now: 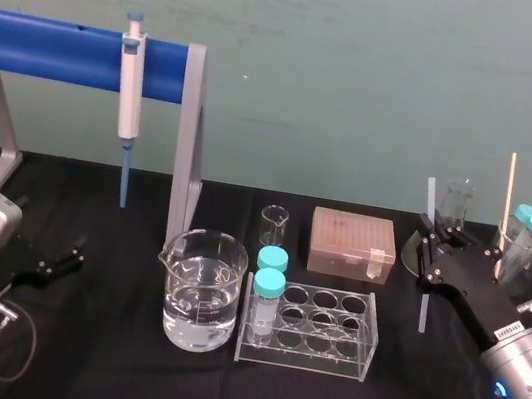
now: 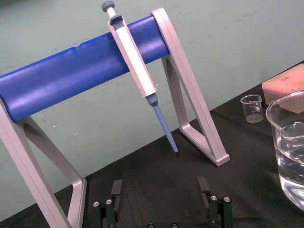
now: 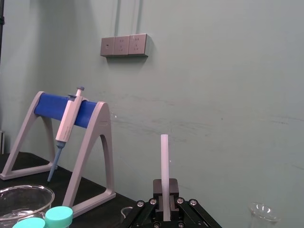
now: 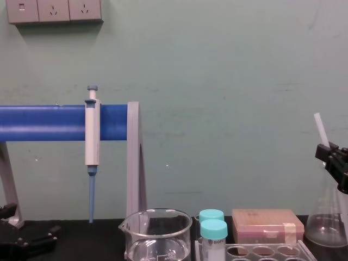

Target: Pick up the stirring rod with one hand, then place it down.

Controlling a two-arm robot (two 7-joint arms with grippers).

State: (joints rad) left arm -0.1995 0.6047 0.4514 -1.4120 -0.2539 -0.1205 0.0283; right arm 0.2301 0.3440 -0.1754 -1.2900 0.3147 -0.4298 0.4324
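Black bench (image 1: 88, 364) lies under the right tool (image 1: 427, 254), clenched mid-length on the stirring rod (image 1: 430, 200) at 3 o'clock from the tube rack (image 1: 306, 329). The rod's long axis runs 12-to-6, apparently lifted clear. The left tool (image 1: 62, 258) rests at 9 o'clock, fingers apart.

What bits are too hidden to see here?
- Chest view: the stirring rod, middle behind the right gripper shut on it.
- Chest view: the conical flask, partly behind that gripper, cut by the right edge.
- Left wrist view: the large beaker, cut by the edge.
- Left wrist view: the left gripper, open and idle, body cut by the bottom edge.
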